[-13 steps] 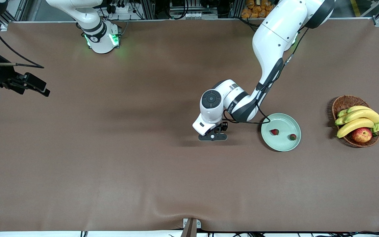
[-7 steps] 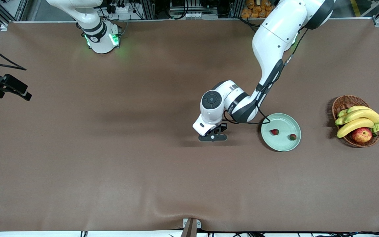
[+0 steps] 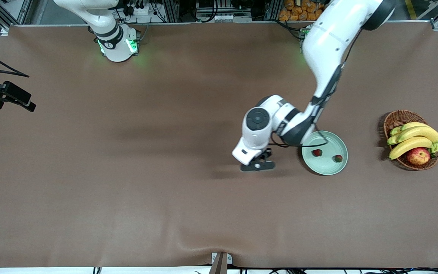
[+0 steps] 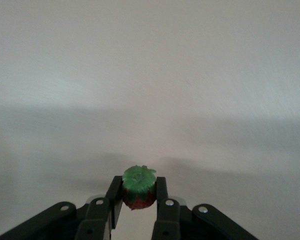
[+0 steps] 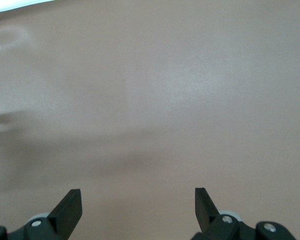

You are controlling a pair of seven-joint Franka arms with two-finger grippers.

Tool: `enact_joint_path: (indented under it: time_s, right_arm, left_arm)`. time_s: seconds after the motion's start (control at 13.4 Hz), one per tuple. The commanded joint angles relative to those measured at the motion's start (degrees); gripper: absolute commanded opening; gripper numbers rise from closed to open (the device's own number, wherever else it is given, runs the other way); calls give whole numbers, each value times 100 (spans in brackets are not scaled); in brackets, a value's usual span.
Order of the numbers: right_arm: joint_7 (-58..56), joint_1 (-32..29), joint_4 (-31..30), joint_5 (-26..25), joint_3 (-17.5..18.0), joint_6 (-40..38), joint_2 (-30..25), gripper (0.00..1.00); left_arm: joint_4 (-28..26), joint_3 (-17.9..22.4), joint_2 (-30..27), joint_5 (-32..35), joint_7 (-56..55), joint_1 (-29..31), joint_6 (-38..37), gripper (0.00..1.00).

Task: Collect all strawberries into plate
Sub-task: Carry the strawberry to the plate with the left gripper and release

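Two strawberries lie in the plate [image 3: 324,153], one [image 3: 317,152] near its middle and the other [image 3: 338,158] close to the rim toward the basket [image 3: 400,118]; they are apart from each other. A third strawberry [image 4: 138,187] is pinched between the fingers [image 4: 162,192] of the left gripper [image 3: 257,166], leafy cap up, red body clamped on both sides. In the front view this berry is hidden under the gripper.

The plate sits on the table [image 3: 127,190] toward the left arm's end, about midway between the edge by the robots and the edge by the camera. The left gripper is over bare table just beside the plate, on the side toward the table's middle, its shadow close beneath it. The left arm reaches down from its base at the table's top edge, and its black cable drapes over the plate's rim.

The basket stands near the table's edge at the left arm's end, well apart from the plate, holding bananas [image 3: 413,139] and an apple [image 3: 418,156].

The right gripper [image 5: 138,205] hangs at the table's edge at the right arm's end, jaws spread wide and holding nothing, above bare brown cloth; that arm waits.
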Motion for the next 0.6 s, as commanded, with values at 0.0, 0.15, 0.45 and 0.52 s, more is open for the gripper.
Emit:
enact_joint_path:
  time_s: [0.0, 0.15, 0.45, 0.52]
  right_arm:
    - [-62, 8, 212, -145, 47, -124, 83, 100]
    - [-62, 8, 212, -286, 56, -124, 92, 100]
    - [-27, 17, 221, -295, 73, -89, 84, 100]
    - [-18, 17, 221, -304, 117, -80, 83, 100]
  left_arm:
    - [-318, -66, -737, -161, 262, 482, -591, 0]
    - [-643, -145, -1027, -258, 736, 1009, -715, 0]
    - [-1328, -145, -1283, -258, 1668, 1871, -715, 0]
    - [-1452, -145, -1284, -258, 1862, 2056, -706, 0]
